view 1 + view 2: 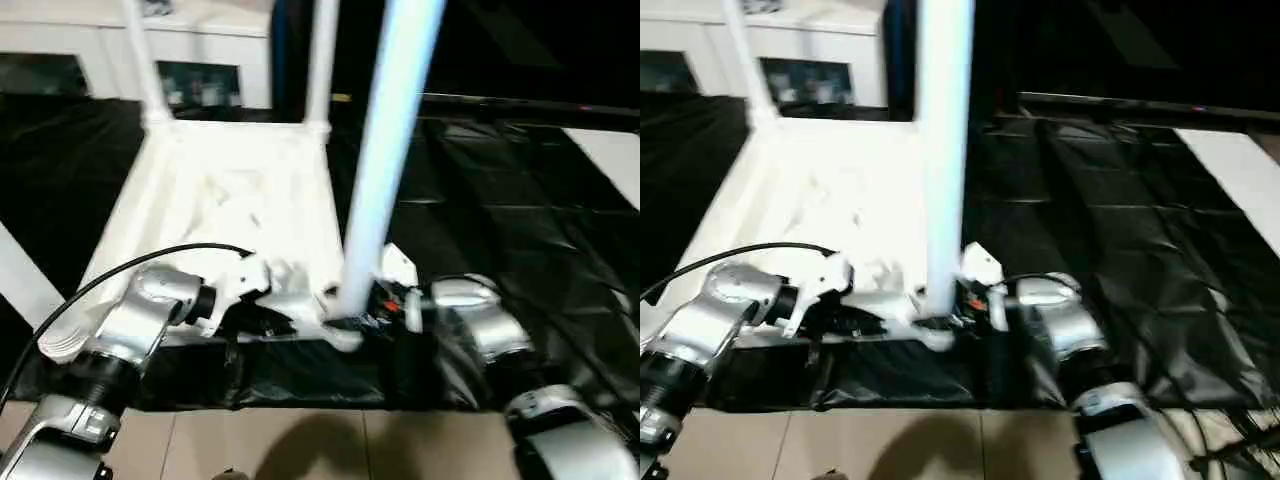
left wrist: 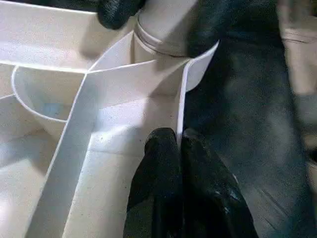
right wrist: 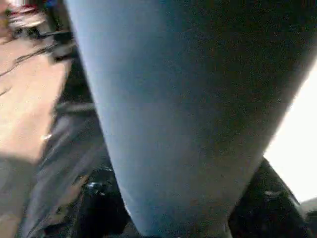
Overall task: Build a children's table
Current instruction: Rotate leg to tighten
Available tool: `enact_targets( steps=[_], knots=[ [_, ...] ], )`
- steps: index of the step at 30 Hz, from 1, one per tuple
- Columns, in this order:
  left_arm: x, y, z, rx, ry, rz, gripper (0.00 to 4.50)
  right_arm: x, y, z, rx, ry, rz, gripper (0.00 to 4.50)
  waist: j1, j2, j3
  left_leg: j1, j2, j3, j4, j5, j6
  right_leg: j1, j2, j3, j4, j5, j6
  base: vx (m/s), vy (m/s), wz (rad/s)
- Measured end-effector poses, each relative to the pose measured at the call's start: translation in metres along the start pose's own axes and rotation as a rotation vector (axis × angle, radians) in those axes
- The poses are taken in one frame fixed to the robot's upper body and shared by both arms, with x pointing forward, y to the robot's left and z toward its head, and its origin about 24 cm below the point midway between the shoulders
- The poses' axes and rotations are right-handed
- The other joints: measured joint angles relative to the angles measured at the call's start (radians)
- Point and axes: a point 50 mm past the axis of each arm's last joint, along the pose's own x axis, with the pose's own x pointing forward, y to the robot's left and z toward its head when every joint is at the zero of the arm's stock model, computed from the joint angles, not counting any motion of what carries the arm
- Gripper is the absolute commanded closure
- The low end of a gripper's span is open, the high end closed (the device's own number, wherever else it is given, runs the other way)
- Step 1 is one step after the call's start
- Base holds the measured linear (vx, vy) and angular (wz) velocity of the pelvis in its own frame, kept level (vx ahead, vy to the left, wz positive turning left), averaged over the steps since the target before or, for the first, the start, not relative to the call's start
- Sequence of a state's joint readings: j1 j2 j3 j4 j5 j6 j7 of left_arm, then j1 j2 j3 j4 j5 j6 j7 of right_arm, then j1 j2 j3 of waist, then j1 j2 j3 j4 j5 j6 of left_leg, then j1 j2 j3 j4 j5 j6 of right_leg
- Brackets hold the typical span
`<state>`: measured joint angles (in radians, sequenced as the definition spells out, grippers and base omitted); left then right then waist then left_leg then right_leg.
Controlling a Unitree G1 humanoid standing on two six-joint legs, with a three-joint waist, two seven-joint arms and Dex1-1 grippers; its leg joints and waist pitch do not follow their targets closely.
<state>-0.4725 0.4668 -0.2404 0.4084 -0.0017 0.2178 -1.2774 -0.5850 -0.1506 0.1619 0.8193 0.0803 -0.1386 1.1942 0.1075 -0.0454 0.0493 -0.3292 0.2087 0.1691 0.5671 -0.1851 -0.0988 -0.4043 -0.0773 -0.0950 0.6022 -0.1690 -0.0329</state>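
The white table top [image 1: 230, 200] lies upside down on the black-covered work table. Two white legs [image 1: 145, 60] [image 1: 322, 60] stand in its far corners. A third leg [image 1: 385, 150] rises from the near right corner socket [image 1: 345, 335]. My right gripper [image 1: 375, 305] is shut on this leg just above the socket, its black fingers [image 3: 99, 208] on either side of the tube. My left gripper [image 2: 179, 136] is shut on the top's thin near rim [image 2: 181, 99], close beside the same corner. The leg's base [image 2: 163, 29] sits in the socket.
Wrinkled black cover [image 1: 500, 230] spreads to the right of the top. White cabinets [image 1: 200, 40] stand behind the table, and a white strip [image 1: 610, 160] lies at far right. Tiled floor [image 1: 300, 445] shows below the table's near edge. A white bar [image 1: 20, 270] slants at the left edge.
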Motion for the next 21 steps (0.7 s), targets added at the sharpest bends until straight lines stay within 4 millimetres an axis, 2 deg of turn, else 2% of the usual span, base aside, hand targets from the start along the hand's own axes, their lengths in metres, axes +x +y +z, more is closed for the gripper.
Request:
enact_targets(
  steps=[5, 7, 10, 12, 13, 14, 15, 17, 21],
  knots=[
    [0.014, 0.003, 0.006, -0.049, -0.025, 0.187, 4.5, 0.018, -0.013, 0.0, 0.065, -0.07, -0.373, 2.5, -0.029, -0.001, 0.0, 0.004, 0.0, 0.0, 0.0, 0.0, -0.001, 0.0, 0.0, 0.0, -0.001, 0.0, 0.0, 0.0, 0.0, 0.0],
    [0.019, 0.002, 0.009, -0.068, -0.033, 0.239, 4.5, 0.024, -0.017, 0.001, 0.088, -0.078, -0.486, 2.53, -0.041, -0.001, 0.0, 0.004, -0.001, -0.001, 0.0, 0.0, -0.001, 0.0, 0.0, 0.0, -0.001, 0.0, 0.0, 0.0, 0.0, 0.0],
    [0.025, 0.001, 0.012, -0.075, -0.033, 0.291, 4.5, 0.03, -0.02, 0.003, 0.118, -0.092, -0.598, 2.53, -0.049, -0.004, -0.001, 0.005, -0.001, -0.001, -0.003, 0.0, -0.001, -0.001, 0.0, 0.0, -0.001, 0.0, 0.0, 0.0, 0.0, 0.0],
    [0.026, 0.0, 0.014, -0.077, -0.034, 0.304, 4.5, 0.032, -0.021, 0.004, 0.119, -0.091, -0.621, 2.53, -0.049, -0.004, -0.001, 0.005, -0.001, 0.0, -0.005, 0.0, -0.001, -0.001, 0.0, 0.0, -0.001, 0.0, 0.0, 0.0, 0.0, 0.0],
    [0.027, 0.001, 0.014, -0.077, -0.035, 0.312, 4.5, 0.034, -0.022, 0.005, 0.115, -0.091, -0.633, 2.19, -0.05, -0.004, -0.001, 0.004, -0.001, 0.0, -0.006, 0.0, -0.001, -0.001, 0.0, 0.0, -0.001, 0.0, 0.0, 0.0, 0.0, 0.0],
    [0.027, 0.001, 0.014, -0.078, -0.035, 0.317, 4.5, 0.035, -0.022, 0.006, 0.116, -0.092, -0.638, 2.19, -0.05, -0.004, -0.001, 0.004, -0.001, 0.0, -0.007, 0.0, -0.001, -0.002, 0.0, 0.0, -0.001, 0.0, 0.0, 0.0, 0.0, 0.0],
    [0.027, 0.0, 0.015, -0.077, -0.035, 0.319, 4.5, 0.035, -0.022, 0.006, 0.115, -0.094, -0.64, 1.84, -0.05, -0.004, -0.001, 0.004, -0.001, 0.0, -0.007, 0.0, -0.001, -0.002, 0.0, 0.0, -0.001, 0.0, 0.0, 0.0, 0.0, 0.0],
    [0.027, 0.001, 0.015, -0.075, -0.033, 0.321, 4.5, 0.036, -0.022, 0.006, 0.132, -0.111, -0.636, 1.82, -0.051, -0.004, -0.001, 0.004, -0.001, 0.0, -0.007, 0.0, -0.001, -0.002, 0.001, 0.0, -0.002, 0.0, 0.0, 0.0, 0.0, 0.0],
    [0.026, 0.0, 0.015, -0.065, -0.033, 0.304, 4.5, 0.031, -0.022, 0.006, 0.118, -0.112, -0.567, 1.36, -0.05, -0.004, -0.001, 0.003, -0.001, 0.0, -0.007, 0.0, -0.001, -0.002, 0.0, 0.0, -0.003, 0.0, 0.0, 0.0, 0.0, 0.0]
  ],
)
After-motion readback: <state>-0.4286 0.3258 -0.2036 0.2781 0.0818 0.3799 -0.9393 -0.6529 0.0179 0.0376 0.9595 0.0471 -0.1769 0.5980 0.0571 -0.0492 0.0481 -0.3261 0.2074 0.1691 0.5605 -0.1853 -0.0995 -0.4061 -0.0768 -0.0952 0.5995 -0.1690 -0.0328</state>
